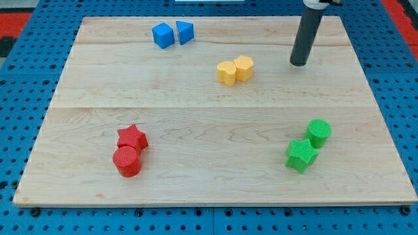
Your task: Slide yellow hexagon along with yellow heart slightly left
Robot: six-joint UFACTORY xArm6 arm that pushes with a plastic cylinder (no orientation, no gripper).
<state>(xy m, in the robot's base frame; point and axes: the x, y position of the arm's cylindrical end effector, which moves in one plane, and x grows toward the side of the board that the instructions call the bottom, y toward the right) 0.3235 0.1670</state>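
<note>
The yellow hexagon [244,67] and the yellow heart [226,72] are seen touching each other, side by side, on the far half of the counter [196,124], a little right of its middle. The hexagon is placed on the right of the pair and slightly farther back; the heart is placed on the left and slightly nearer. My tip [298,64] is set down to the right of the hexagon, apart from it, with bare wood between them, at about the same depth. No fingers are carried by the rod, so nothing is gripped and no open or closed state can be told.

The counter is a pale wooden board made of long planks, laid on a blue perforated base. Toward the far left, a blue cube [162,35] and a blue triangular block [185,31] are found just beside each other. At the near left, a red star [132,138] is seen touching a red cylinder [127,160]. At the near right, a green cylinder [319,132] is seen touching a green star [301,155].

The long axis of the yellow pair is laid roughly left to right, tilted slightly so that its right end lies farther away. Which way the heart's point is turned cannot be told.
</note>
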